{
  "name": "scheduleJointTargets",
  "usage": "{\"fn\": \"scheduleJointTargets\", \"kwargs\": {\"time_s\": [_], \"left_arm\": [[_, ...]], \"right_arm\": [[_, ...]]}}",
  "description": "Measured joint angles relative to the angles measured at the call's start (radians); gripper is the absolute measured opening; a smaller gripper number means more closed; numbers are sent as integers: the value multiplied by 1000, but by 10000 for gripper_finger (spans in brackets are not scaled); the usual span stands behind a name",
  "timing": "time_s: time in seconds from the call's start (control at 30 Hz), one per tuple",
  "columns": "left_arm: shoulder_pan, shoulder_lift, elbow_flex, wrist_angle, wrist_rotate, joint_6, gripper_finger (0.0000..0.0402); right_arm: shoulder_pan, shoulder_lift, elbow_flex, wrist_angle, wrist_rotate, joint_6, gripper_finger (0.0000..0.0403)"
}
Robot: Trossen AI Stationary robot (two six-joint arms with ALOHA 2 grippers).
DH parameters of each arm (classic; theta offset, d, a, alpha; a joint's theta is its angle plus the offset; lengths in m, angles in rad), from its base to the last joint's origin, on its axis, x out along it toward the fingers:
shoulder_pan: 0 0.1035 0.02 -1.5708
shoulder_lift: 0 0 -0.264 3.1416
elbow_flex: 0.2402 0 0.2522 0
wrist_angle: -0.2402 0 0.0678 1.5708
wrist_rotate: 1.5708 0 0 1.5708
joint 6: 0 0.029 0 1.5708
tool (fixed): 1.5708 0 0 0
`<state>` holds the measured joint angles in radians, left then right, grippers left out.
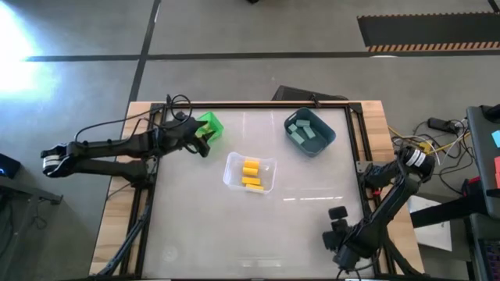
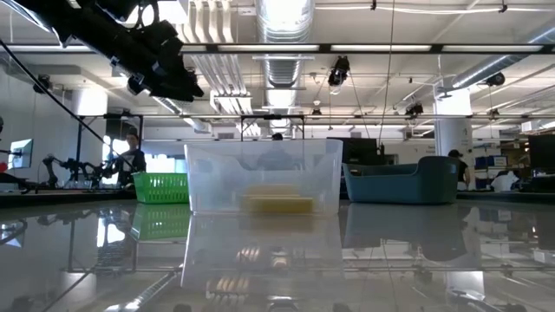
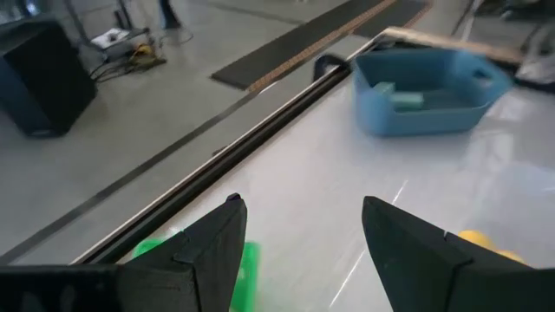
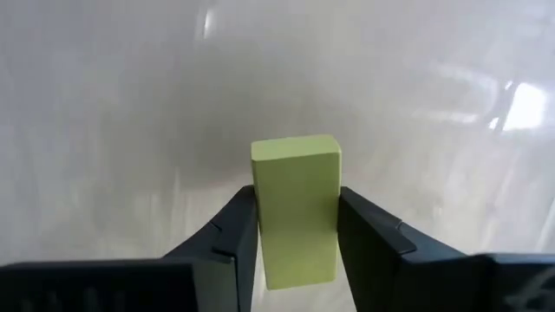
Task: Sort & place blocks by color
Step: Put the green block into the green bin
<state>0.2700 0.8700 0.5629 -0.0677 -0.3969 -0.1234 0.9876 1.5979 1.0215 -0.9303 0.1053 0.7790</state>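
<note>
Three bins stand on the white surface: a bright green bin toward the far left, a clear bin in the middle, and a dark blue-grey bin toward the far right. From above, the clear bin holds about four yellow blocks, lying close together so the count is not sure. The blue-grey bin holds about three pale teal blocks; their edges run together. What lies in the green bin is hidden by the left arm.

One pale yellow block sits between the fingers of the right claw, which has closed against its two sides; the block stands up past the fingertips, with its upper end free. In the high view this right claw is at the near right of the surface, well apart from all three bins, and the block itself is hidden under the arm there.

The left claw hangs over the near edge of the green bin with its fingers spread wide and nothing between them; a strip of the green bin shows beside one finger, and the blue-grey bin with teal blocks lies farther off. In the high view the left claw is just beside the green bin.

In the low view, the yellow blocks show only as a blurred band through the clear wall, and a person stands far off in the room behind the green bin
</note>
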Motion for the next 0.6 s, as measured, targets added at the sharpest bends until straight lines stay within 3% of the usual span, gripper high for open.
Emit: {"fn": "scheduleJointTargets", "kwargs": {"time_s": [0.13, 0.3, 0.47, 0.6], "left_arm": [[-79, 1, 0, 70, 1, 0, 215], [-217, 5, 0, 209, 0, 8, 215], [-376, 67, 0, 410, 0, 60, 215], [-480, 170, 1, 612, 1, 125, 215]], "right_arm": [[-49, -74, 4, 17, 177, 13, 113], [-140, -197, -18, 174, 499, -101, 113], [-242, -318, -105, 550, 690, -354, 113], [-336, -376, -223, 1006, 669, -575, 113]]}}
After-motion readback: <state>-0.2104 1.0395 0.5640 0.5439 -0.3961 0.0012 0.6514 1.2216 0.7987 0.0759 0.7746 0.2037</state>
